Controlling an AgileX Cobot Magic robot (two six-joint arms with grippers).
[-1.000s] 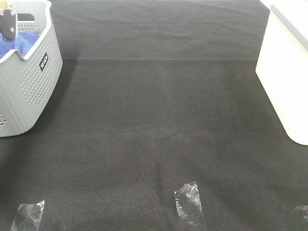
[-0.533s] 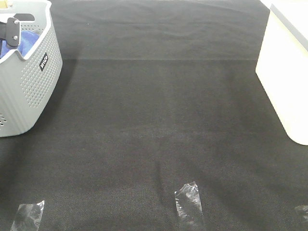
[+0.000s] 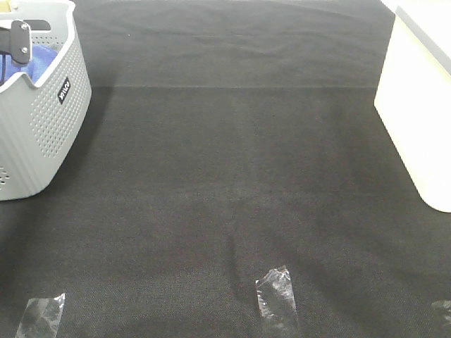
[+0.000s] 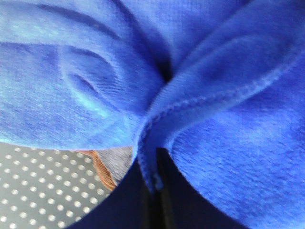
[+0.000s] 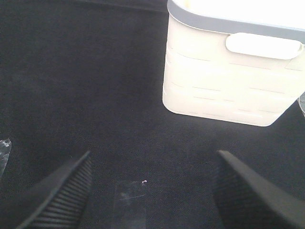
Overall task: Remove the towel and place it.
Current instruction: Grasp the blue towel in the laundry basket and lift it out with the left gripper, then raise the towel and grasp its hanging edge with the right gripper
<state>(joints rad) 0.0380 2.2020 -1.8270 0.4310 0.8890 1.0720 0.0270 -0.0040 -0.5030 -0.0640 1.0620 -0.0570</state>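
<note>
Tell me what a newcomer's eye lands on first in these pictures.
The royal-blue towel fills the left wrist view, a stitched fold of it pinched in the shut left gripper, inside the grey perforated basket at the far left of the black cloth. Opposite, a cream bin stands at the cloth's right edge, with the right gripper open and empty near it.

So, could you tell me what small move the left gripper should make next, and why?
Probably a straight lift. The left gripper is shut on a fold of the blue towel, which lies inside the grey basket, so raising it should draw the cloth clear of the basket's walls before any sideways travel.
</note>
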